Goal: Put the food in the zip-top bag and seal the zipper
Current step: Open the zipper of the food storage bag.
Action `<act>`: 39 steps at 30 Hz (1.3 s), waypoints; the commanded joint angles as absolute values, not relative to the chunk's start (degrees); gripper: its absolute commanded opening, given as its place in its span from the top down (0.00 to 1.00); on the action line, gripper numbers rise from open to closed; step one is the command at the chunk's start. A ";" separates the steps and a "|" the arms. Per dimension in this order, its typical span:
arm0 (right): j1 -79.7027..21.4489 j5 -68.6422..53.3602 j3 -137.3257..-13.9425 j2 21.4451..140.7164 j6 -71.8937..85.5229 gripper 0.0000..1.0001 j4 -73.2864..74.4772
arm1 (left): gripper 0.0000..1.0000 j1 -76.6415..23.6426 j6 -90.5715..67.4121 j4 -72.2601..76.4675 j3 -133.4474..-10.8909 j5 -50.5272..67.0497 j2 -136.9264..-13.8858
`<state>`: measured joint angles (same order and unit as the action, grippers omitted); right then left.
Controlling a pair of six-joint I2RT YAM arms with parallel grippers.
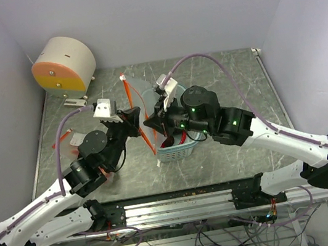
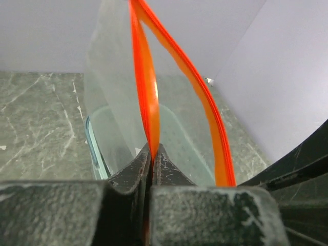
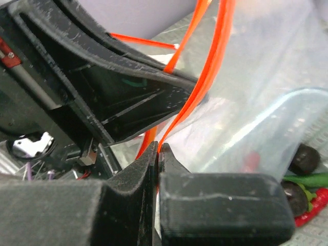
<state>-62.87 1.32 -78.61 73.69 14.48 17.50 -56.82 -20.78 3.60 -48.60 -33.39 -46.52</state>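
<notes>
While both arms lean inward over the grey-green marbled counter (image 1: 226, 82), the overhead view shows the zip-top bag (image 1: 143, 89) standing on edge between them. Its zipper (image 1: 129, 94) runs as a long orange line from the far side toward the near edge. The left claw (image 1: 135, 120) and right claw (image 1: 154, 124) meet at that strip, just beside the light-blue basket (image 1: 184, 151), where red pieces of food (image 1: 170, 141) show. A cream drum with an orange face (image 1: 64, 65) sits in the far left corner, with pale walls all round.

From the left wrist, the left claw (image 2: 152, 154) is pinched shut on the zipper (image 2: 148, 102), which rises upright and parts into two lips. The basket (image 2: 95, 138) shows through the bag's clear film (image 2: 113, 102).

From the right wrist, the right claw (image 3: 157, 151) is clamped tight on one lip of the zipper (image 3: 210, 66). Food (image 3: 312, 205) lies low on the right, a red chilli and a green piece; I can't tell whether it is inside the bag (image 3: 266, 66).
</notes>
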 commanded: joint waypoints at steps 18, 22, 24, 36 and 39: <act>-63.27 54.79 -82.72 78.98 29.03 1.00 22.20 | 0.93 -56.56 -19.69 -57.30 -88.15 -49.10 -41.65; -63.25 37.06 -79.76 77.98 24.38 1.00 8.98 | 0.93 -56.52 -16.39 -59.58 -94.14 -51.37 -40.64; -63.19 25.13 -78.19 77.53 23.42 1.00 2.08 | 0.93 -56.56 -14.80 -59.97 -96.16 -52.46 -40.99; -60.72 17.12 -75.48 86.04 28.52 1.00 1.16 | 0.93 -56.55 -18.51 -48.52 -75.77 -49.24 -44.13; -58.25 8.74 -71.88 86.69 29.43 0.97 -0.06 | 0.93 -56.52 -21.21 -40.66 -64.50 -48.34 -45.78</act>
